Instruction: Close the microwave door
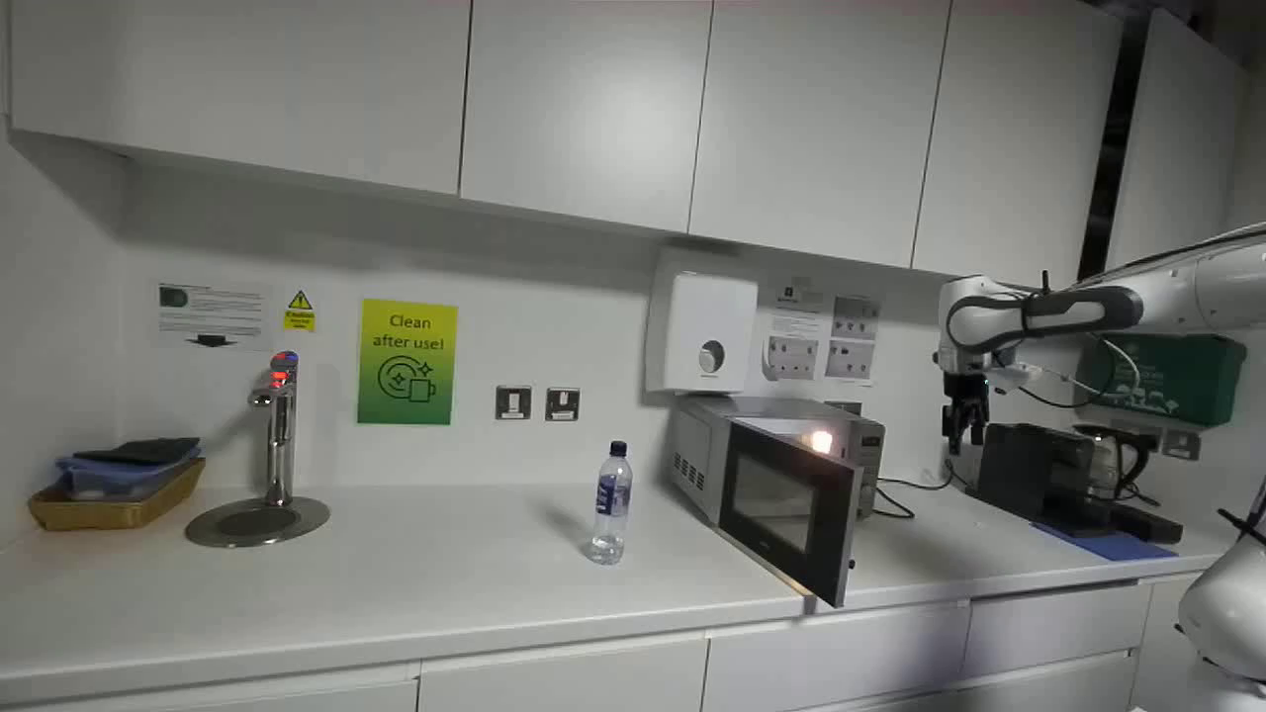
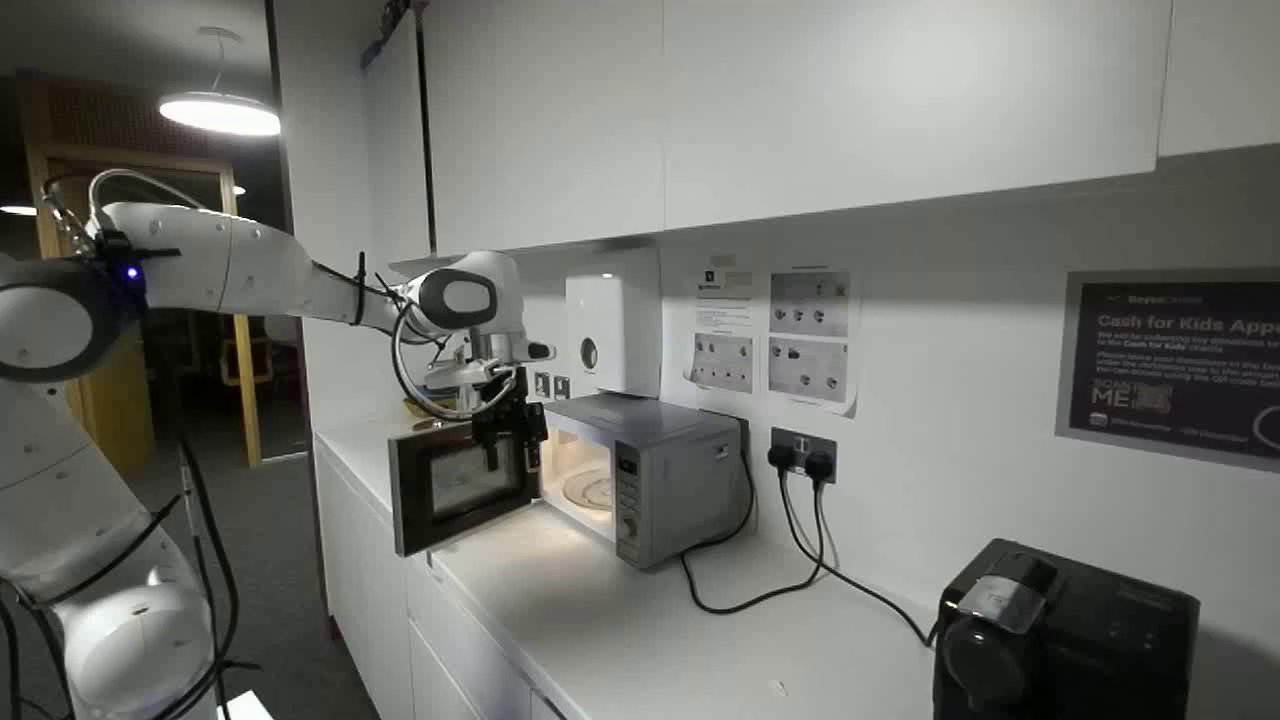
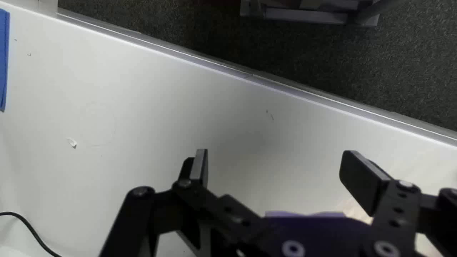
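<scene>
The door (image 1: 791, 506) stands open at the front of the microwave (image 2: 685, 490), hinged on the side away from the knob (image 2: 627, 527), its free edge jutting well out. I'd expect it to feel light and stiff and to turn easily, though the whole microwave might skid under a hard shove. The glass (image 1: 776, 494) looks slick and probably breakable, so I'd leave it alone and work the frame (image 1: 848, 539) at the edge farthest from the microwave, pressing its outer face or nipping it gently. The gripper (image 3: 278, 167) hangs off the microwave's knob side, fingers (image 3: 199, 167) wide apart with nothing between them.
</scene>
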